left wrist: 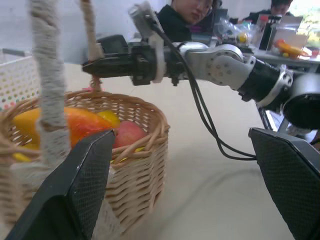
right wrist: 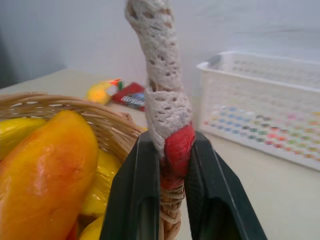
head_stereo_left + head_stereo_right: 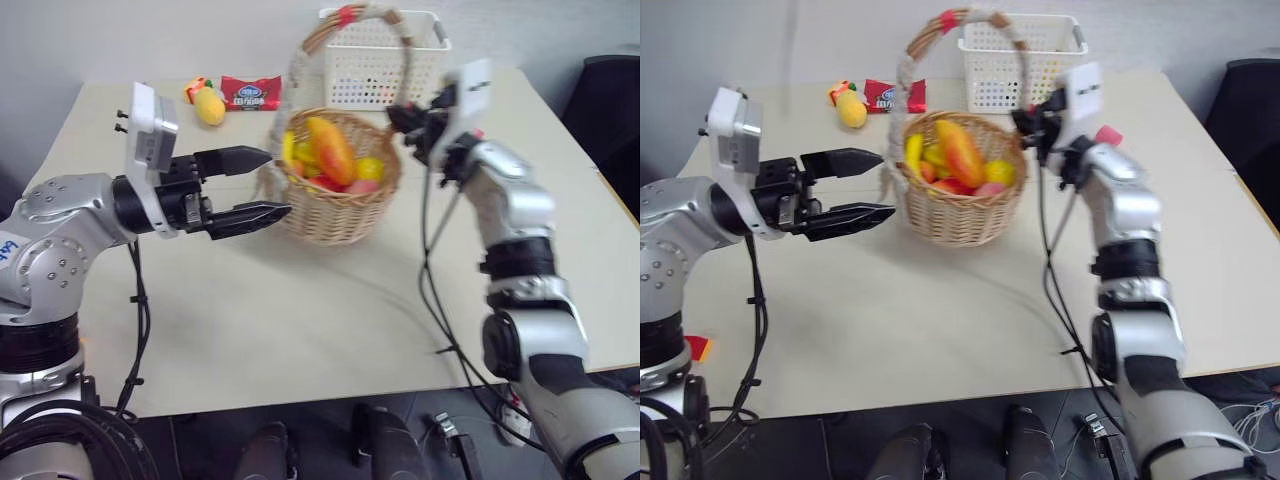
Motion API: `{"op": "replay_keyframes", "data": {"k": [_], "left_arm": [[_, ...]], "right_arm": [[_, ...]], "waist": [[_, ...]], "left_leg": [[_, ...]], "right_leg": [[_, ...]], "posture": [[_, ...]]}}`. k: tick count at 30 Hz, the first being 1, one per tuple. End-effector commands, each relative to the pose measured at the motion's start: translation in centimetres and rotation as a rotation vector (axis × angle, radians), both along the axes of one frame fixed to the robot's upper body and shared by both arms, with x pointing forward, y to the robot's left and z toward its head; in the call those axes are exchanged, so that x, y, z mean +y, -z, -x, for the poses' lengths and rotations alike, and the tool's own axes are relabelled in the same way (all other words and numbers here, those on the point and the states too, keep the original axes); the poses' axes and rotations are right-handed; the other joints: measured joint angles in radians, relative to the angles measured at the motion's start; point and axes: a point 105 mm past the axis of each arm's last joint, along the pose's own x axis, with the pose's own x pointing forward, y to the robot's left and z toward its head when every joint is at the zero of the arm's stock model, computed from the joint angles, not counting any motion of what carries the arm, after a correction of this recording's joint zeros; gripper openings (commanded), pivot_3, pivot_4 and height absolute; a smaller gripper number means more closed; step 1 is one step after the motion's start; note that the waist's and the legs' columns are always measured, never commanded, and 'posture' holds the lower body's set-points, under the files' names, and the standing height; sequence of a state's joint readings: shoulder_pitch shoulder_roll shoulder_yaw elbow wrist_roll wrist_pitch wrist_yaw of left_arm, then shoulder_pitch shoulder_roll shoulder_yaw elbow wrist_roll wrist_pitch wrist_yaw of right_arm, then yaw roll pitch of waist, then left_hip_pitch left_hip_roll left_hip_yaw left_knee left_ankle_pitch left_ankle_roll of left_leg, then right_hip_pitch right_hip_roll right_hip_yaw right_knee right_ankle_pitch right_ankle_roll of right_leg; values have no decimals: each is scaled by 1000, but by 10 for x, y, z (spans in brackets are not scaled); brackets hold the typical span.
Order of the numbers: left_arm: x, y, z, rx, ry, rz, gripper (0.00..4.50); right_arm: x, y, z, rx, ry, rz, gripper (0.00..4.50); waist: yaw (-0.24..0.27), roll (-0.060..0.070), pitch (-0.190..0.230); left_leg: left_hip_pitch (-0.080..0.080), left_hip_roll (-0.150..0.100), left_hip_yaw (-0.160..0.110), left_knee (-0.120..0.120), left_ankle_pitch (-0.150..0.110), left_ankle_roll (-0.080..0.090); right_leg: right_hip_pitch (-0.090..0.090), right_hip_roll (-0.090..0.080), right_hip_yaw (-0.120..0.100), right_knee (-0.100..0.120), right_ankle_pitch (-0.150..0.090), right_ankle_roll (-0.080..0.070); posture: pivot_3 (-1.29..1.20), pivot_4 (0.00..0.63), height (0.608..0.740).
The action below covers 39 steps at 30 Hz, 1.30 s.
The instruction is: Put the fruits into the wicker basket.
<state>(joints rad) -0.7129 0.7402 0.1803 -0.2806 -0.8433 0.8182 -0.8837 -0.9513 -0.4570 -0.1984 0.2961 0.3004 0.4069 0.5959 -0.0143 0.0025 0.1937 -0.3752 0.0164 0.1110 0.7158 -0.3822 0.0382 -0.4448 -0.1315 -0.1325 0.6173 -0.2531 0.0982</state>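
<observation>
Two black-fingered grippers flanking a round wicker basket (image 3: pixel 335 190) near the middle of a pale table (image 3: pixel 300 320). Already inside the basket: an oval mango (image 3: pixel 330 148), yellow-orange with a red blush, lying on top; a curved yellow banana (image 3: pixel 912 152) tucked against the rim at about nine o'clock; other small rounded pieces beneath, yellow and reddish, too crowded to name with confidence. Right gripper (image 2: pixel 172 165) clamped shut on the basket's handle (image 2: pixel 162 90) where the red wrap meets the rim, at roughly three o'clock of the basket. Left gripper (image 3: pixel 255 187) spread wide and holding nothing, pointing level toward the basket's nine o'clock side, just beside the wall. Likely light and stiff as a whole, the weave springy rather than fragile, the lace-wrapped handle soft enough to grip without slipping; best taken low on the handle or by the rim, kept upright so the smooth toy fruit cannot roll out. At twelve o'clock beyond the basket, a white plastic mesh basket (image 3: pixel 385 60), close behind the handle's arch. At ten to eleven o'clock, well apart, a small yellow toy fruit (image 3: pixel 208 104) beside a red snack packet (image 3: pixel 250 92). Cables trailing from both arms across the table. People seated at a desk in the background of the left wrist view.
</observation>
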Motion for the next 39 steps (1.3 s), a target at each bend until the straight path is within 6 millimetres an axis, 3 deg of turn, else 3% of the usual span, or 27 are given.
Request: {"op": "replay_keyframes", "data": {"k": [1, 6, 10, 14, 15, 18, 22, 27, 31, 34, 39], "left_arm": [[-17, -9, 7, -46, 91, 22, 4500], [-36, -13, 8, -32, 217, 61, 4500], [-42, -13, 8, -25, 277, 62, 4500], [-45, -13, 6, -22, 301, 64, 4500], [-45, -12, 5, -21, 303, 64, 4500], [-46, -9, 5, -15, 316, 59, 4500], [-45, -6, 4, -10, 324, 49, 4500], [-37, -3, 0, -1, 316, 32, 4500], [-32, 1, -2, 3, 304, 15, 4500], [-29, 1, -4, 5, 300, 15, 4500], [-27, 6, -3, 7, 311, -16, 4500]], "right_arm": [[-43, -29, 44, -109, 142, 45, 298], [-134, -12, 89, -29, 474, 54, 298], [-167, 7, 107, 25, 599, 14, 298], [-188, 23, 118, 39, 690, -25, 298], [-191, 28, 119, 44, 699, -35, 298], [-191, 40, 124, 71, 701, -50, 1279], [-186, 43, 140, 93, 664, -49, 2660], [-175, 39, 194, 189, 518, 4, 4364], [-179, 28, 237, 284, 428, -20, 4487], [-187, 20, 258, 320, 414, -22, 4487], [-199, 12, 278, 345, 379, -66, 4487]], "waist": [[10, 0, 0], [17, 0, 0], [8, 0, 0], [5, 0, 0], [5, 0, 0], [12, 0, 0], [19, 0, 0], [37, 1, 0], [40, 0, 0], [39, 0, 0], [39, 0, 0]], "left_leg": [[-1, 0, 0, 0, 0, 0], [2, -1, 5, 0, 2, 0], [6, -2, 9, -1, 3, 0], [8, -1, 11, -1, 4, -1], [8, -1, 11, -1, 4, -1], [8, -1, 11, -1, 4, -1], [7, -1, 9, -1, 4, 0], [6, -2, 9, -1, 4, 0], [7, -2, 9, 0, 3, 1], [9, -1, 8, 0, 3, 3], [10, -1, 7, 0, 1, 6]], "right_leg": [[0, 0, 0, -1, 0, 0], [0, 1, 2, 0, 0, 2], [1, 1, 7, 2, 0, 2], [1, 3, 10, 3, 0, 2], [1, 3, 9, 3, 0, 2], [1, 3, 10, 3, 0, 2], [1, 2, 9, 3, 0, 2], [1, 2, 8, 2, 0, 2], [2, 2, 9, 1, 1, 3], [6, 1, 9, -6, 2, 4], [11, 1, 8, -7, 3, 7]], "posture": [[0, 150, 740], [0, 150, 740], [0, 150, 740], [0, 150, 740], [0, 150, 740], [0, 150, 740], [0, 150, 740], [0, 150, 740], [0, 150, 740], [0, 150, 740], [0, 150, 740]]}}
